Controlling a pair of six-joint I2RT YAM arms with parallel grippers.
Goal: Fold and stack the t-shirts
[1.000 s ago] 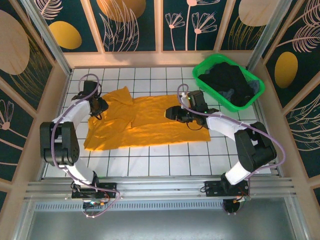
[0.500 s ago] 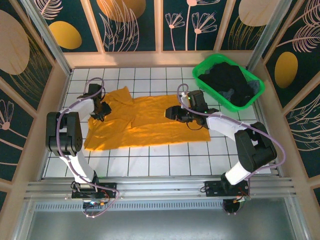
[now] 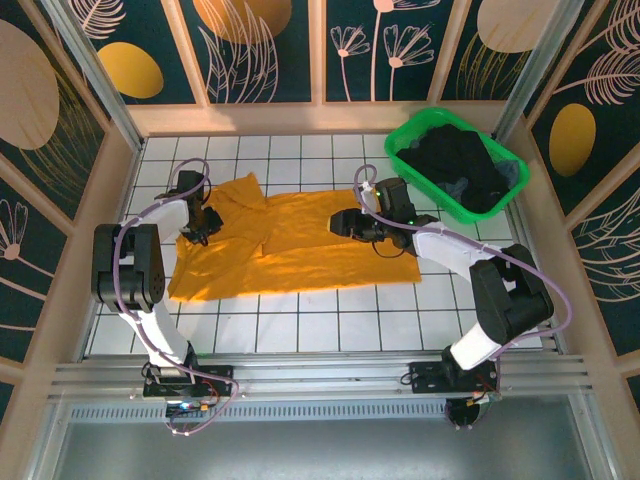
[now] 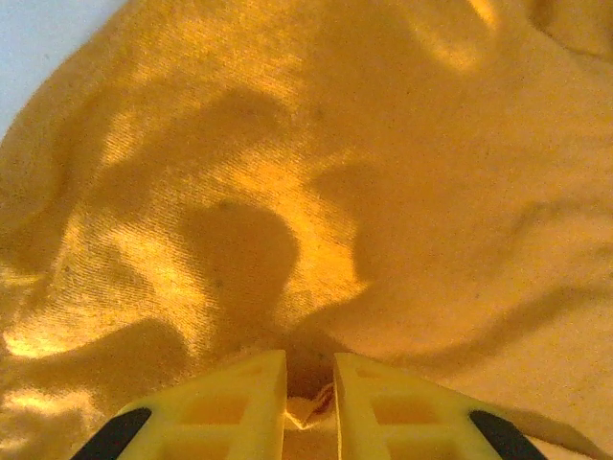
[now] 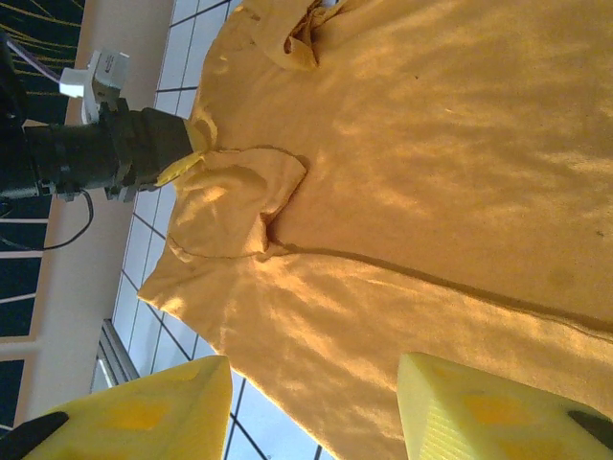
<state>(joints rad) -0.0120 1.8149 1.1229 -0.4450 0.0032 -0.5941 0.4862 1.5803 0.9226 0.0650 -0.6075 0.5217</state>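
Quick rundown of your setup: the orange shirt [image 3: 300, 250] is spread out mostly flat on the bench [image 3: 300, 320], with its long axis running left to right across the tiles. One flap sticks up toward the far left corner, and there's a folded-over bit lying on top of the left half. From above you can't really tell which end the neck is at, so I won't call it.

Your left pincer [image 3: 205, 224] is down at the shirt's left end, pointing in toward the cloth. On the left wrist cam its yellow fingers [image 4: 230, 412] are nearly together, with a little pucker of orange cloth in the narrow gap, and they're still closing, so it doesn't have hold of the shirt yet.

Your right pincer [image 3: 342, 222] sits over the right half of the shirt, near its far edge, aimed leftward along the long axis. On the right wrist cam its fingers [image 5: 144, 412] stand well apart with nothing between them, just the shirt lying underneath.

The dark shirts [image 3: 455, 165] are piled in the green basket [image 3: 400, 150] at the far right corner, just beside the orange one.
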